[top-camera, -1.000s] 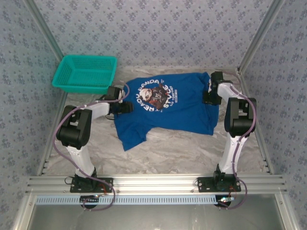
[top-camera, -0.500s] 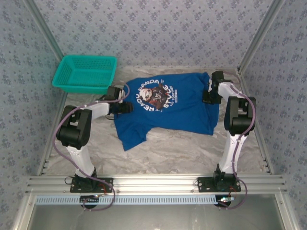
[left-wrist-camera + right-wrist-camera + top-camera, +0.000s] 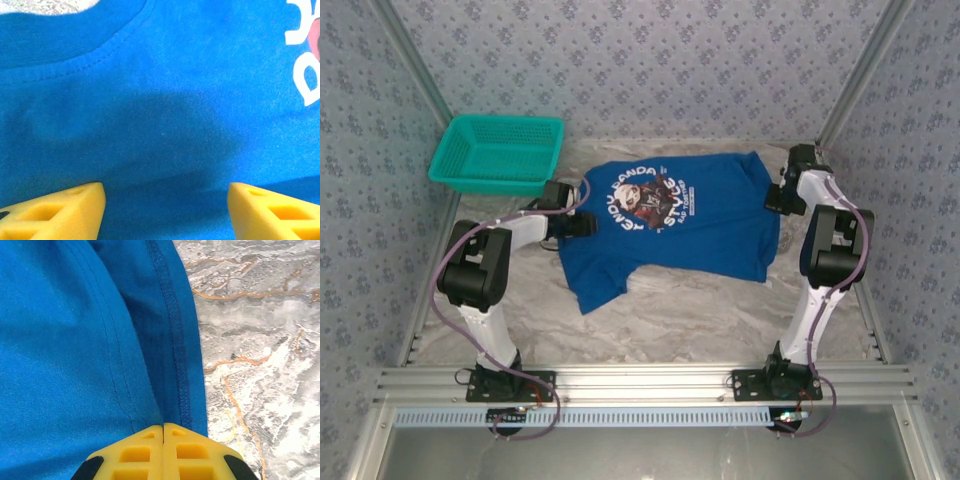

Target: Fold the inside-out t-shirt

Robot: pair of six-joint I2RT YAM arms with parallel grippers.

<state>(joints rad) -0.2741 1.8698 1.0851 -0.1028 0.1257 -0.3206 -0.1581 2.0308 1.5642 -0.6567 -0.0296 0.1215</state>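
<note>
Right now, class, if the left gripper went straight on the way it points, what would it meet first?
Probably the blue t-shirt, just below its collar band. The left gripper stands open right over that fabric, though the depth is unclear.

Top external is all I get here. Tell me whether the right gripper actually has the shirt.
Observer: Yes. The right gripper is shut, its yellow tips meeting on the shirt, right at its stitched hem.
Operator: Now give me the left one.
Observer: The left gripper is open, tips wide apart over flat blue cloth, gripping nothing.
Operator: Say where on the shirt it sits.
Observer: The collar lies just ahead of its tips, with white print at the right edge of its view.
</note>
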